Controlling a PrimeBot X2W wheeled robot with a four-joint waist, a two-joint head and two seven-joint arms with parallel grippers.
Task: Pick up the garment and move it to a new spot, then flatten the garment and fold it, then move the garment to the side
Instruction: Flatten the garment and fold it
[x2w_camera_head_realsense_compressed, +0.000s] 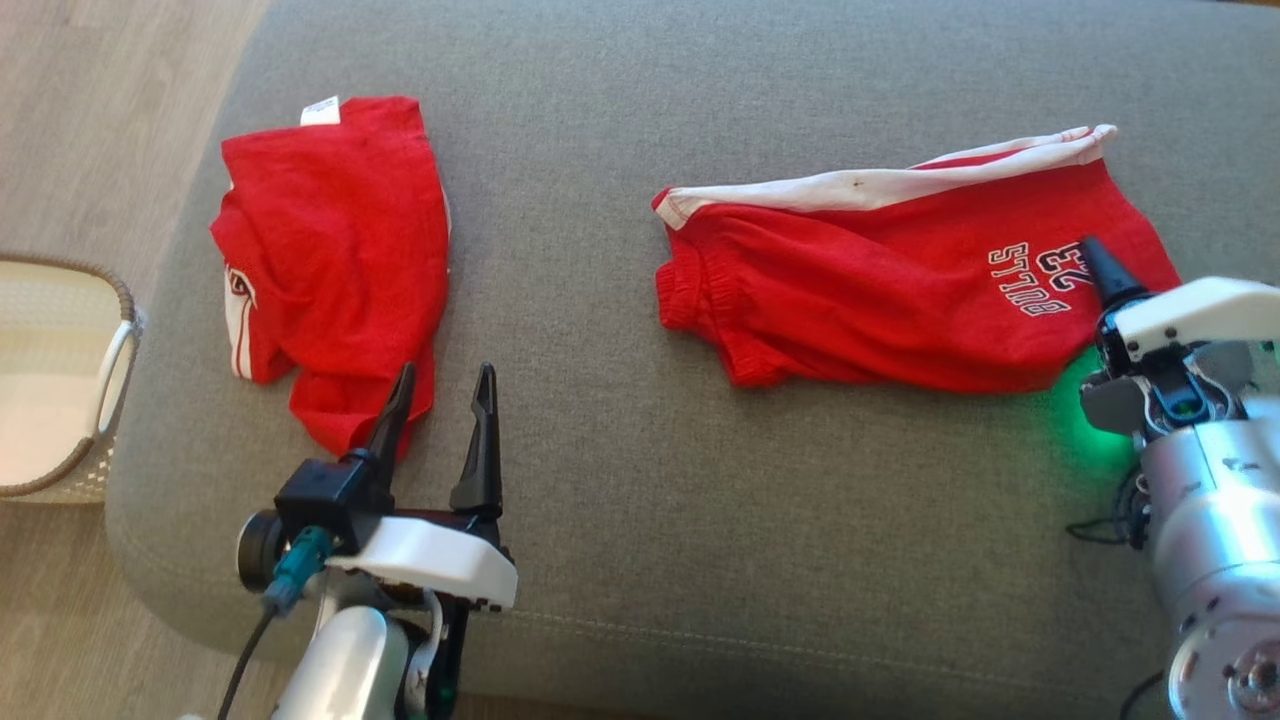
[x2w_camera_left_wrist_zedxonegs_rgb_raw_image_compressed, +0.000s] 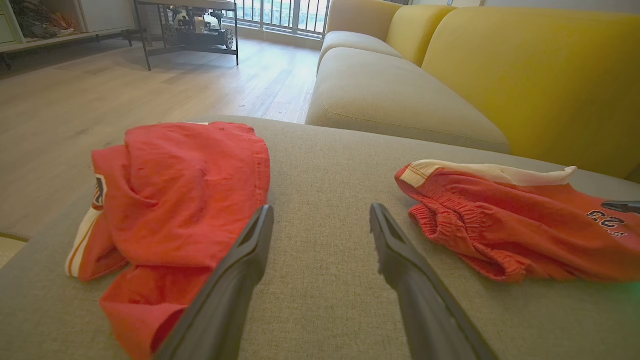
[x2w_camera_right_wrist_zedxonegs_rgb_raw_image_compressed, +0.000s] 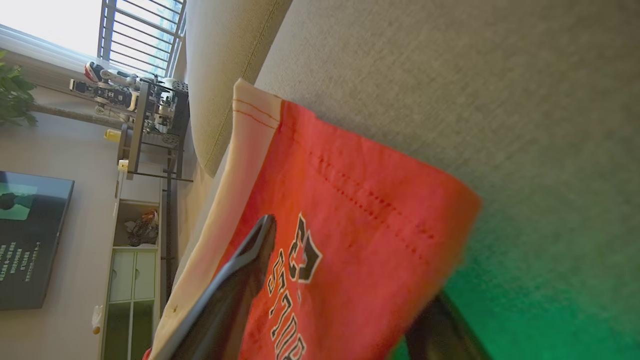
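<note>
A red garment (x2w_camera_head_realsense_compressed: 880, 290), a pair of shorts with a white side stripe and "BULLS 23" lettering, lies spread on the right of the grey cushion (x2w_camera_head_realsense_compressed: 620, 470). My right gripper (x2w_camera_right_wrist_zedxonegs_rgb_raw_image_compressed: 352, 260) is open and straddles its near edge, close to the right hem. One finger (x2w_camera_head_realsense_compressed: 1105, 270) lies over the lettering, and the other is partly hidden behind the cloth edge. A second red garment (x2w_camera_head_realsense_compressed: 330, 260) lies folded at the left. My left gripper (x2w_camera_head_realsense_compressed: 446, 372) stands open at that garment's near right corner, nothing between its fingers, its left finger over the cloth (x2w_camera_left_wrist_zedxonegs_rgb_raw_image_compressed: 170, 200).
A pale woven basket (x2w_camera_head_realsense_compressed: 60, 380) stands on the wooden floor beyond the cushion's left edge. The left wrist view shows a yellow sofa (x2w_camera_left_wrist_zedxonegs_rgb_raw_image_compressed: 525, 75) behind the cushion. A green glow lies on the cushion by my right wrist.
</note>
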